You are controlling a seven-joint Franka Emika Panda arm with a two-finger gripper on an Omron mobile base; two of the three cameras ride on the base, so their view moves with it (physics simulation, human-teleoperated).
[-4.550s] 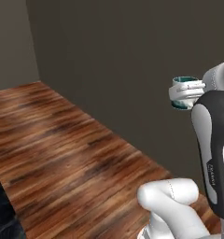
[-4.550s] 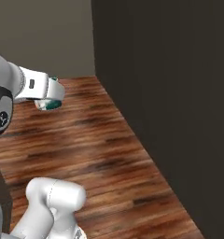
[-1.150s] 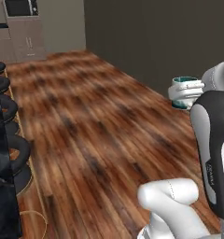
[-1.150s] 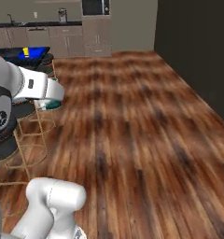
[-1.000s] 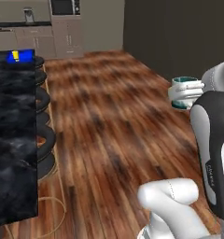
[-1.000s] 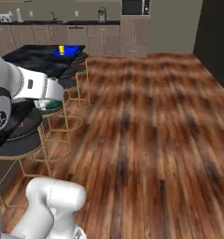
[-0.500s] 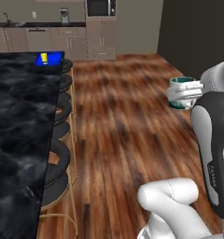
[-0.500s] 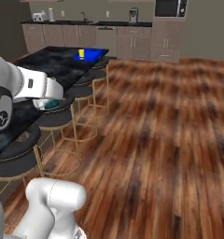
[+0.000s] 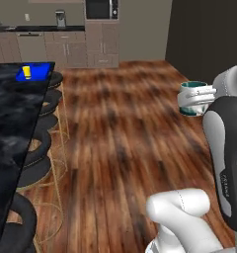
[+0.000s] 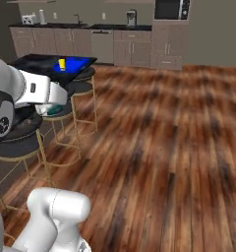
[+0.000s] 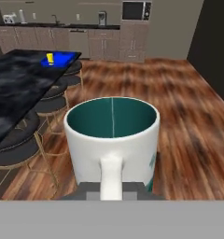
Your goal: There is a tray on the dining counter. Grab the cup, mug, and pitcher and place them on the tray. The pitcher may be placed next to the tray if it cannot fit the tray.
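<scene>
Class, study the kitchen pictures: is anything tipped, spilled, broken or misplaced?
Nothing stands out. The mug is held upright in the gripper, looking empty. The cup stands upright on the tray at the dining counter's far end.

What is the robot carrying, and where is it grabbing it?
The mug, held upright in the end effector. The grip sits low on its body, near the base by the handle; the exact contact is hidden.

Arm links [image 9: 179,212]: glossy white, rounded, tubular.
Upper link [image 9: 228,148]: dark grey panel between white edges, with small pale lettering.
Joint cap [image 10: 2,123]: dark disc bearing a small round mark.
Wrist link [image 10: 39,91]: white, with a small dark mark.
</scene>
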